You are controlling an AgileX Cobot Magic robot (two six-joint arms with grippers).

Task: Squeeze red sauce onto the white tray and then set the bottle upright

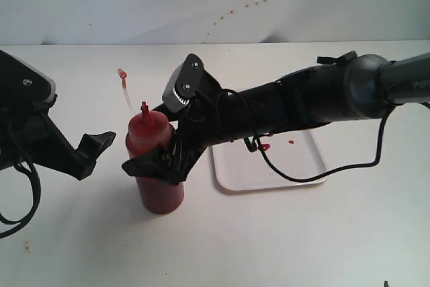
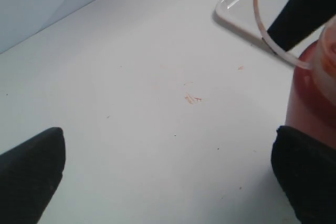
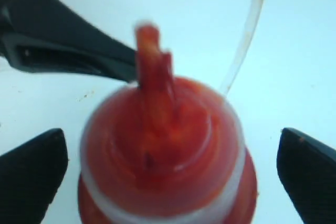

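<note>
On the tabletop point(image 1: 322, 233), left of its middle and well off the far edge, bottle point(image 1: 160, 166) stands upright, nozzle point(image 1: 144, 107) pointing up. Its small cap point(image 1: 121, 72) sticks out on the thin tether toward the far-left side. The bottle wall shows dark red from base to shoulder.

Right hand point(image 3: 168, 174) reaches across from the right edge and straddles the bottle. Its fingers point(image 3: 31, 174) are spread apart, and the wrist view shows a gap on each side, so nothing is gripped.

Left hand point(image 2: 168, 161) sits near the left edge, jaws wide apart and empty, one finger just beside the bottle.

White tray point(image 1: 269, 174) lies flat just right of the bottle, partly under the right arm. Red sauce point(image 1: 291, 142) shows as small drops near the tray's middle.
</note>
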